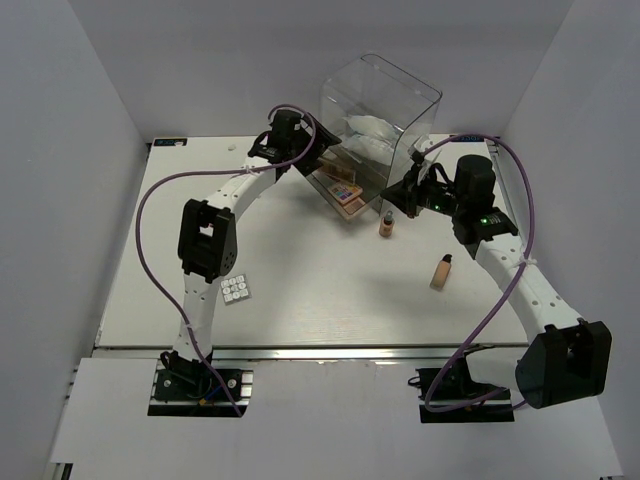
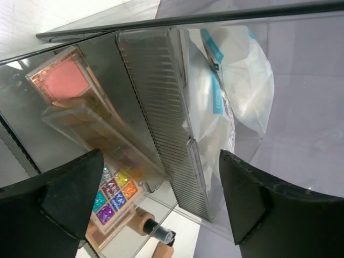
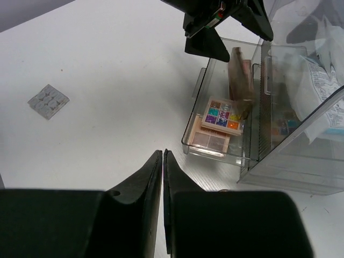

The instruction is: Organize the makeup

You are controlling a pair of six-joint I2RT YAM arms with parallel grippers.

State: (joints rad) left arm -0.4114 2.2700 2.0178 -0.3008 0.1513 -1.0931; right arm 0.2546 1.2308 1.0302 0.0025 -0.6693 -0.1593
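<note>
The clear box's drawer (image 1: 350, 203) stands pulled out. It holds a glitter palette (image 3: 220, 115), a peach palette (image 3: 209, 141) and a palette leaning upright (image 3: 238, 80). My left gripper (image 1: 315, 158) is open and empty just over the drawer; its view shows a pink palette (image 2: 63, 80) and the glitter palette (image 2: 113, 194) between my spread fingers (image 2: 70, 199). White-and-blue packets (image 2: 231, 80) lie inside the box. My right gripper (image 3: 162, 155) is shut and empty, right of the drawer. One foundation bottle (image 1: 386, 224) stands upright, another (image 1: 441, 272) lies flat. A white grid palette (image 1: 236, 290) lies at the front left.
The tall clear box (image 1: 385, 115) stands at the back centre, its open drawer reaching toward the table's middle. The left arm's elbow (image 1: 207, 240) hangs over the left part of the table, near the grid palette. White walls close in the sides.
</note>
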